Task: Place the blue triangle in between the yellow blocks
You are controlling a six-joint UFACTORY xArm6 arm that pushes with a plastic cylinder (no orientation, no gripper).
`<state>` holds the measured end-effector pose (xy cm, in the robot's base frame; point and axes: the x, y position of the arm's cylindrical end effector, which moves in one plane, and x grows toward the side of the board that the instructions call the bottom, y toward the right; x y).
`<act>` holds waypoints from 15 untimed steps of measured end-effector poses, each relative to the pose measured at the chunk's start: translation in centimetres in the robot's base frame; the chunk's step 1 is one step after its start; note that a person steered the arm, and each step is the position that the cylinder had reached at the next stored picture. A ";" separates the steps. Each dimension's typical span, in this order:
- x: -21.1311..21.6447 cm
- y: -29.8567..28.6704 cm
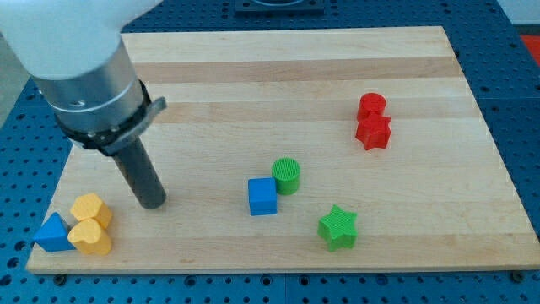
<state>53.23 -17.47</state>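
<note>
The blue triangle (53, 233) lies at the board's bottom left corner, touching the left side of the two yellow blocks. The upper yellow block (90, 209) and the lower yellow block (89, 238) sit one above the other, touching. My tip (153, 203) rests on the board just to the right of the upper yellow block, a short gap away, and well right of the blue triangle.
A blue cube (262, 196) and a green cylinder (287, 176) touch near the middle. A green star (338, 227) lies lower right of them. A red cylinder (370, 105) and a red star (374, 131) sit at the right. The wooden board (295, 76) ends just below the yellow blocks.
</note>
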 end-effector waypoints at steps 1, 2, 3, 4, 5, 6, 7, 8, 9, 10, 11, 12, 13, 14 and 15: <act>-1.4 -2.7; -1.4 -6.9; -1.5 -10.8; -1.5 -11.7; -1.5 -12.1; -1.6 -13.0; -1.5 -13.0; -1.5 -13.0; 0.5 -13.0; 1.6 -13.0; 1.9 -13.0; 2.8 -13.0; 3.1 -13.0; 4.3 -12.9; 7.1 -13.0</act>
<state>60.30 -30.45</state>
